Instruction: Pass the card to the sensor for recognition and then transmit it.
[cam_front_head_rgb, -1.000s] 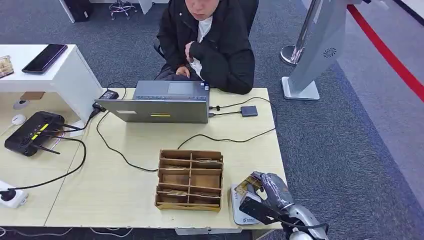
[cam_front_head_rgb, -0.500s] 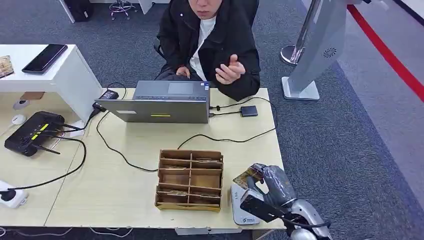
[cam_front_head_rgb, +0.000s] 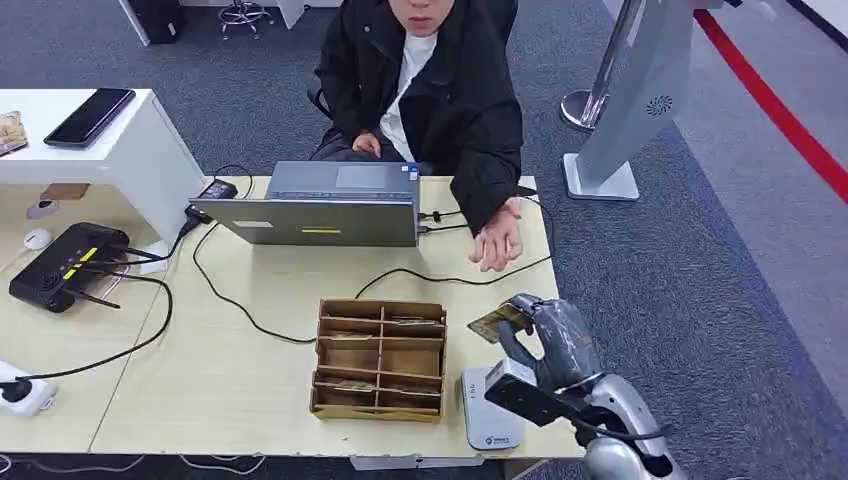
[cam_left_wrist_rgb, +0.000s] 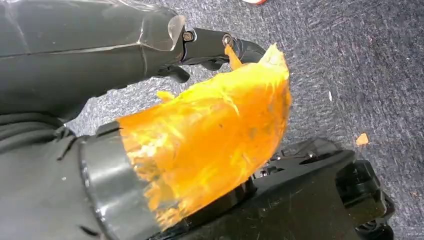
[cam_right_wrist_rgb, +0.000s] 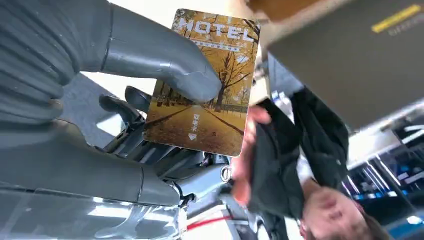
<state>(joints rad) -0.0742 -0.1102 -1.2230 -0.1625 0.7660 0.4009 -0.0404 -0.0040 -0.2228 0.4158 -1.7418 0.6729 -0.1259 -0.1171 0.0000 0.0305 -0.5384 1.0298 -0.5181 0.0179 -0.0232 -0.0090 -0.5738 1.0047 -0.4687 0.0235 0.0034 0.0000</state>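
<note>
Golden card (cam_right_wrist_rgb: 205, 85) (marked HOTEL, autumn trees) pinched by right robot hand (cam_front_head_rgb: 545, 335).

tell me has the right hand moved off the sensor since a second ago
Yes. The right hand with the card rose from the sensor toward the person's hand.

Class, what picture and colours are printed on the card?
The card shows a golden-yellow autumn tree avenue, clearest in the right wrist view.
</note>
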